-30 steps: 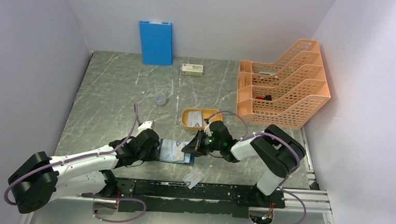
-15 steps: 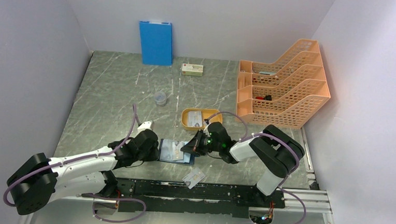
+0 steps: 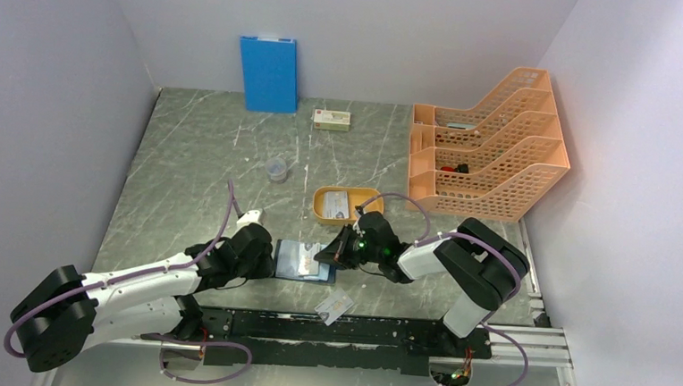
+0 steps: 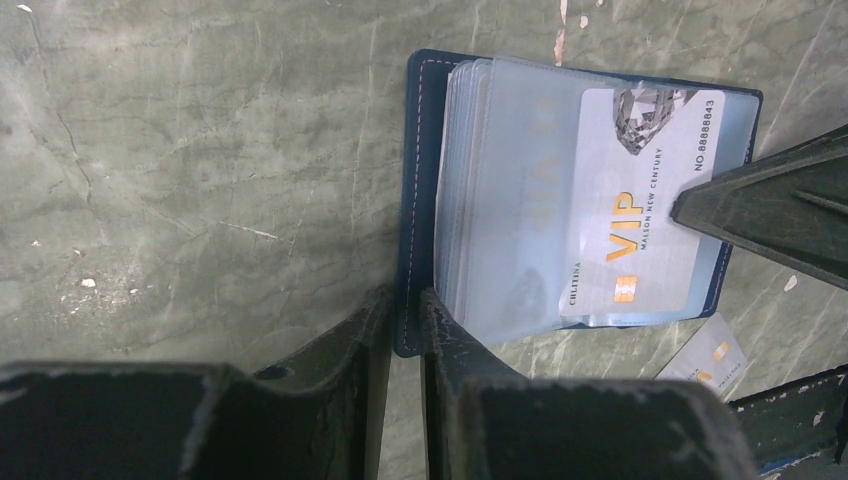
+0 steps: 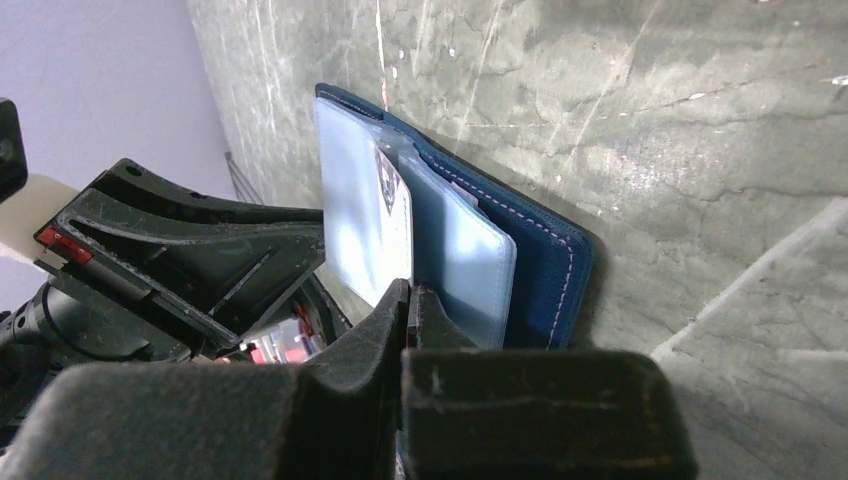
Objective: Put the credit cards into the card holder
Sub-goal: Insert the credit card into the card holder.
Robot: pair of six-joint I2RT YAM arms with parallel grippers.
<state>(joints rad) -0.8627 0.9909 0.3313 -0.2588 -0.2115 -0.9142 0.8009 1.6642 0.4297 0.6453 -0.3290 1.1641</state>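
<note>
The navy card holder point(image 3: 298, 262) lies open on the table, its clear sleeve pages point(image 4: 520, 200) uppermost. My left gripper point(image 4: 405, 300) is shut on the left edge of its navy cover point(image 4: 420, 150). My right gripper point(image 5: 408, 290) is shut on one of the credit cards, a pale grey VIP card point(image 4: 640, 200), whose far end lies among the sleeve pages point(image 5: 455, 260). The same card shows at a steep angle in the right wrist view. A second card point(image 3: 334, 306) lies loose near the front rail. A third point(image 3: 337, 202) rests in the orange tray point(image 3: 319, 206).
A blue board point(image 3: 268, 73) leans on the back wall beside a white box with a red label point(image 3: 332, 119). An orange file rack point(image 3: 488, 153) fills the back right. A small clear cup point(image 3: 277, 168) stands mid-table. The black rail point(image 3: 383, 332) runs along the near edge.
My right gripper has barely moved, keeping the card over the holder's pages. The left gripper and the holder have stayed put.
</note>
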